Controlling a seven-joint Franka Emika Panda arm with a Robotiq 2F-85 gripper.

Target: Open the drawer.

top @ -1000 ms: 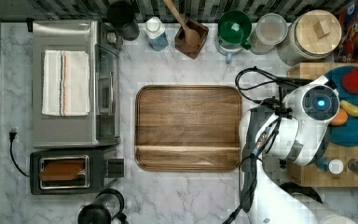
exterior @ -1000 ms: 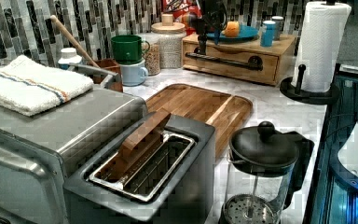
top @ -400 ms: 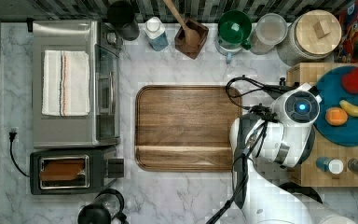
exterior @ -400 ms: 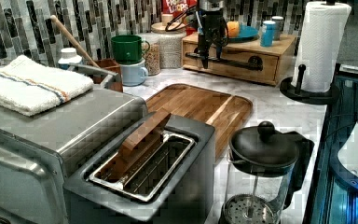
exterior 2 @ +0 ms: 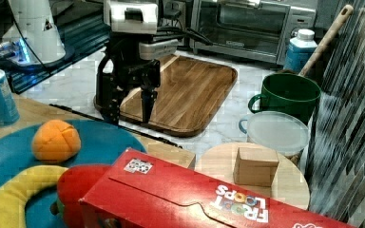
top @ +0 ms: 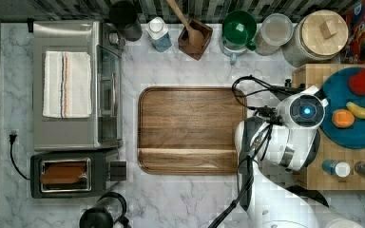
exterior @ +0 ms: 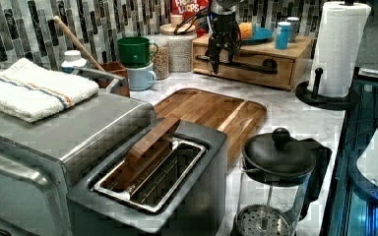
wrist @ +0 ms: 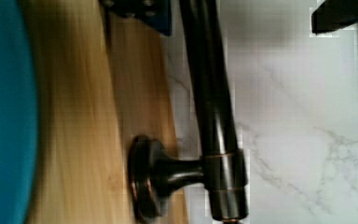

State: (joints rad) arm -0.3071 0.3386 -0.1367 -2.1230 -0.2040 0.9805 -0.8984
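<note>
- The drawer (exterior: pixel 248 69) is found at the far end of the counter in the left view, a shallow light-wood box under a blue plate (exterior 2: pixel 9 156); it appears shut.
- Its handle (wrist: pixel 209 93), a long black round metal bar on flared posts, is seen running across the front panel.
- The gripper (exterior 2: pixel 128 111) is positioned over the handle with fingers spread, one on each side of the bar, nothing yet clamped; this placement is judged to prepare a grasp for pulling.
- One finger (exterior 2: pixel 147 102) is noted on the counter side, dark and narrow.
- A walnut board (top: pixel 190 128) with rounded corners lies just beside the drawer front, on white veined marble (top: pixel 180 194).
- Plush fruit rests on the plate, so a smooth pull is judged advisable.
</note>
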